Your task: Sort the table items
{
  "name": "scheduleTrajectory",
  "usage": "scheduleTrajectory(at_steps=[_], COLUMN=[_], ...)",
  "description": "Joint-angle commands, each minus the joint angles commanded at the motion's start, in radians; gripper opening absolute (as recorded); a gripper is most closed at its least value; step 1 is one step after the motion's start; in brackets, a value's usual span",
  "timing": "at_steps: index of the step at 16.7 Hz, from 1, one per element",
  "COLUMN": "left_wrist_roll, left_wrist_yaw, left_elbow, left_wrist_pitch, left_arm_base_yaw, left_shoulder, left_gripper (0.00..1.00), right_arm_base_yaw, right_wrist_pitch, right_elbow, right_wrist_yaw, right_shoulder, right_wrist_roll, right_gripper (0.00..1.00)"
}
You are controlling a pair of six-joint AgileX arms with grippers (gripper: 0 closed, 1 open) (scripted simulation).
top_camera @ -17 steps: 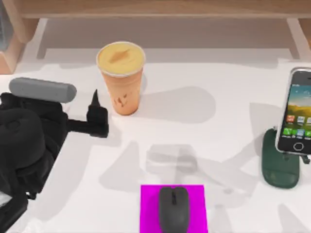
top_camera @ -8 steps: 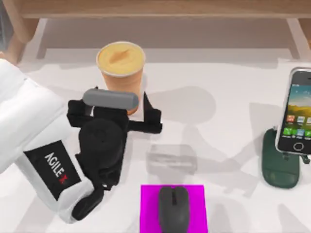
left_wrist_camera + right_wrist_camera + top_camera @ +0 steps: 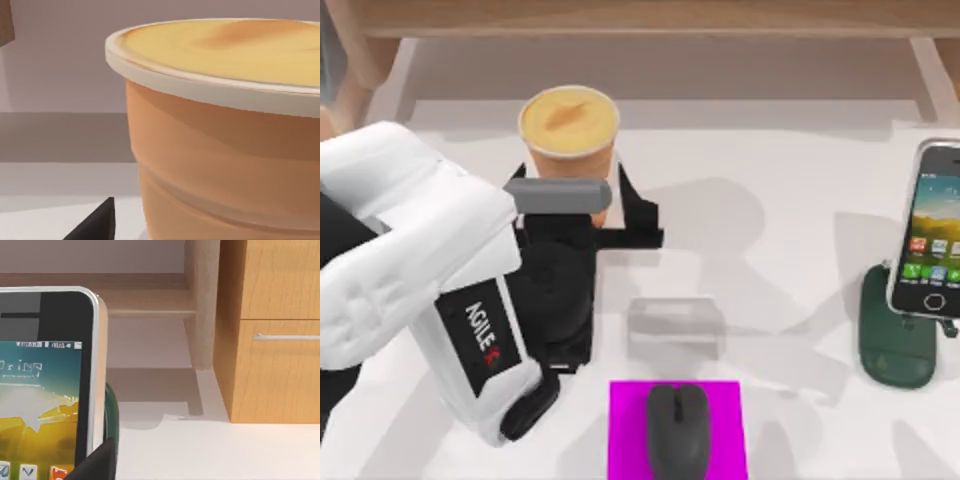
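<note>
Three items sit on the white bench (image 3: 790,160): the orange cup (image 3: 569,135) at eleven o'clock, the smartphone (image 3: 928,232) propped on its green stand (image 3: 893,345) at three, the grey mouse (image 3: 677,430) on a magenta square (image 3: 625,430) at six. The left tool (image 3: 588,215) is at the cup, fingers spread either side of it. Whether the right tool is apart, I cannot tell.

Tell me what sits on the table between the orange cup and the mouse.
In the top view, the left gripper stands right by the orange cup; nearer the mouse lies only a faint grey shadow on the table.
</note>
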Motion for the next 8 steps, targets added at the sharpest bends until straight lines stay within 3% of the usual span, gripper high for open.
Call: scheduleTrajectory(at_steps=[8], left_wrist_roll=[-0.001], left_wrist_yaw=[0.037], left_elbow=[0.072], left_wrist_pitch=[-0.053], left_arm_base_yaw=[0.036], left_shoulder=[0.020], left_gripper=[1.00], right_arm_base_yaw=[0.000], right_wrist_pitch=[0.000], right_elbow=[0.000], right_wrist_yaw=[0.000], right_shoulder=[0.000], right_wrist_roll=[0.000], right_gripper=[1.00])
